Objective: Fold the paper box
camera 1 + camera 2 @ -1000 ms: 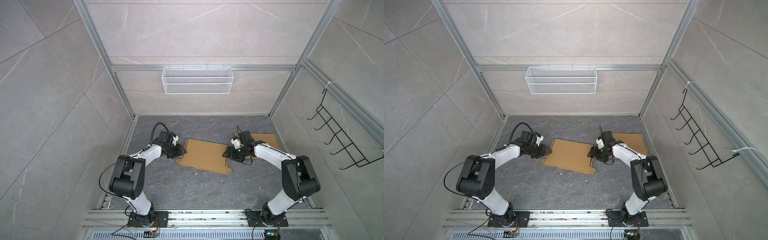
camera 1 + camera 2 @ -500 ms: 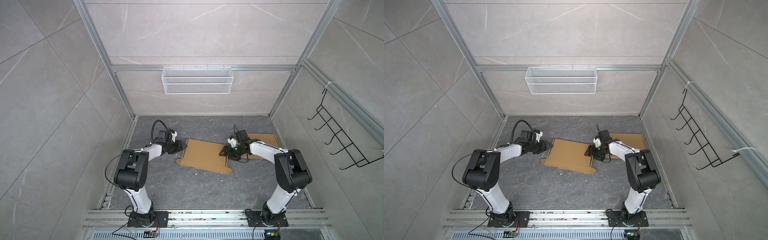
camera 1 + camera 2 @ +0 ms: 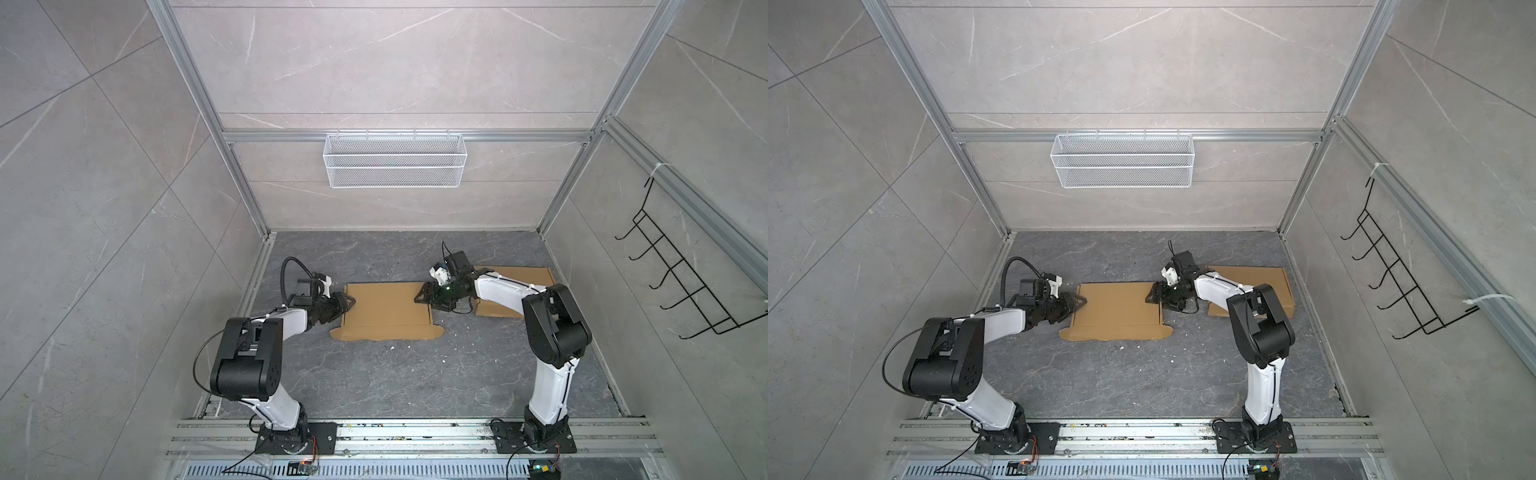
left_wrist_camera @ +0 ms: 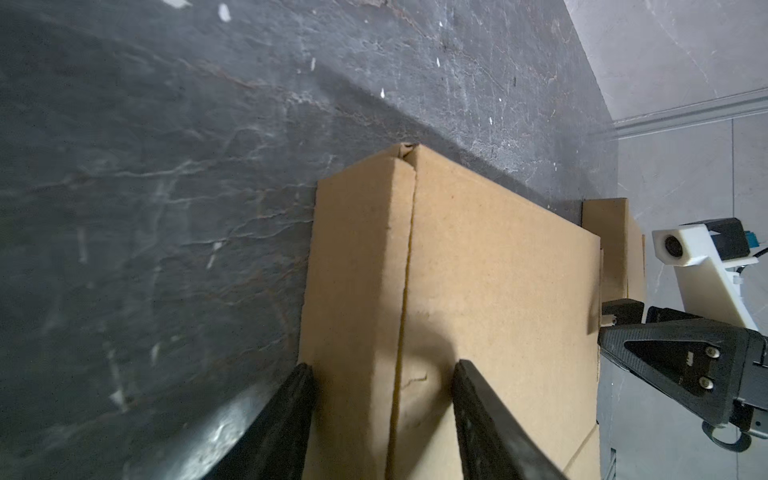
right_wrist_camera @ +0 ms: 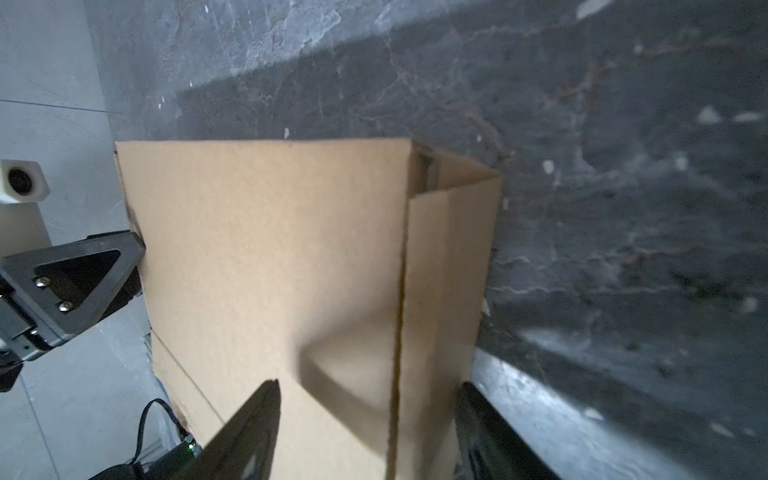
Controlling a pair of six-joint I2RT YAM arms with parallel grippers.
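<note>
Two sets of jaws, both parted, at opposite ends of the paper box (image 3: 386, 309). Box flat and brown, lying mid-worktop (image 3: 374, 374), toward the far side. Left jaws straddling the left end flap: one finger (image 4: 282, 424) outside the edge, just over the worktop, its partner over the cardboard. Right jaws spread likewise across the right end flap, crease line between the fingers. No clamping visible on either side. Second cardboard box (image 3: 519, 272) at far right, partly beneath the right arm (image 3: 498, 291).
</note>
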